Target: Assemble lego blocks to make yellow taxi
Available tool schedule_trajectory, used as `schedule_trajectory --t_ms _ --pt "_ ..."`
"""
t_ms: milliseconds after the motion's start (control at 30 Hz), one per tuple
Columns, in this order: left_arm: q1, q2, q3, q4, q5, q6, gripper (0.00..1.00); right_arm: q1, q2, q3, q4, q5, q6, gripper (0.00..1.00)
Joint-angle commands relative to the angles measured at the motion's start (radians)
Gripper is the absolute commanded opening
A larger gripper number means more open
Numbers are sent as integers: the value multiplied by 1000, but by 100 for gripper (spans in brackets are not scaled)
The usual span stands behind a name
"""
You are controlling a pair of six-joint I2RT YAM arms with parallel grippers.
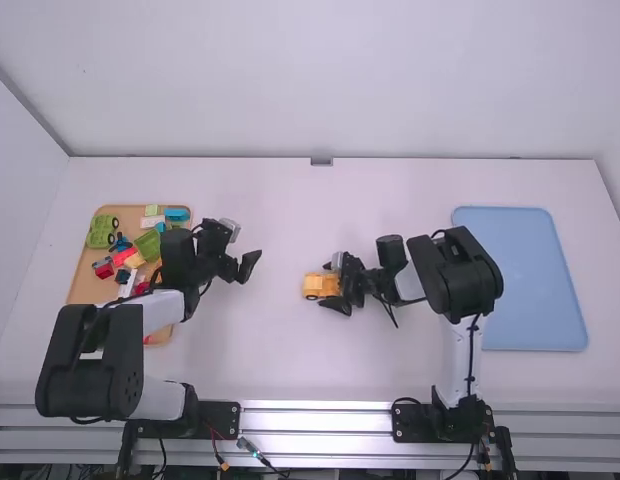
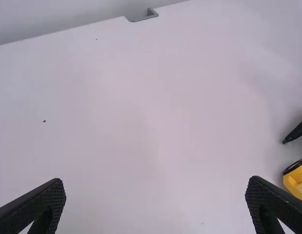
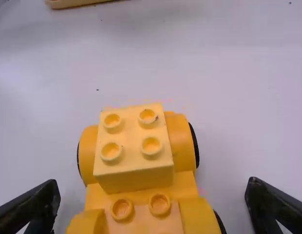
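At the left of the table (image 1: 275, 350), the wooden tray (image 1: 84, 288) holds loose coloured blocks (image 1: 133, 258), and beside it the left claw (image 2: 156, 182) stands wide open and empty. Near the middle, the yellow taxi (image 1: 316, 286) rests on its wheels with a yellow block (image 3: 133, 146) seated on top, between the spread fingers of the right claw (image 3: 153, 182), which has nothing gripped. The build looks well along, though bare studs leave it unclear whether another piece is due; farther right, the blue mat (image 1: 531, 285) may be meant for the finished taxi.
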Motion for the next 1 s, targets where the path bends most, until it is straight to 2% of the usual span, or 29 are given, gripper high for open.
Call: schedule_trajectory --t_ms 0,200,300,433,567,700,833,967 --pt "-1 2 -8 0 -4 -6 99 -12 -47 -6 -69 74 20 99" --pt "1 2 -8 -3 -3 -6 99 4 -204 -6 -338 254 -77 99" --pt "-2 2 -8 -4 -4 -6 99 15 -331 -6 -496 412 -80 99" --pt "-1 2 -7 -11 -4 -7 99 16 -457 -6 -622 539 -80 99" --pt "11 2 14 -31 -51 -85 99 16 -545 -6 -694 578 -80 99" --pt "40 1 88 -123 -110 -147 99 15 -620 -6 -729 604 -80 99" --pt "110 1 240 -368 -130 -166 99 15 -652 -6 -723 623 -80 99" --pt "171 8 381 -615 -348 -257 99 14 -651 -6 -696 623 -80 99"
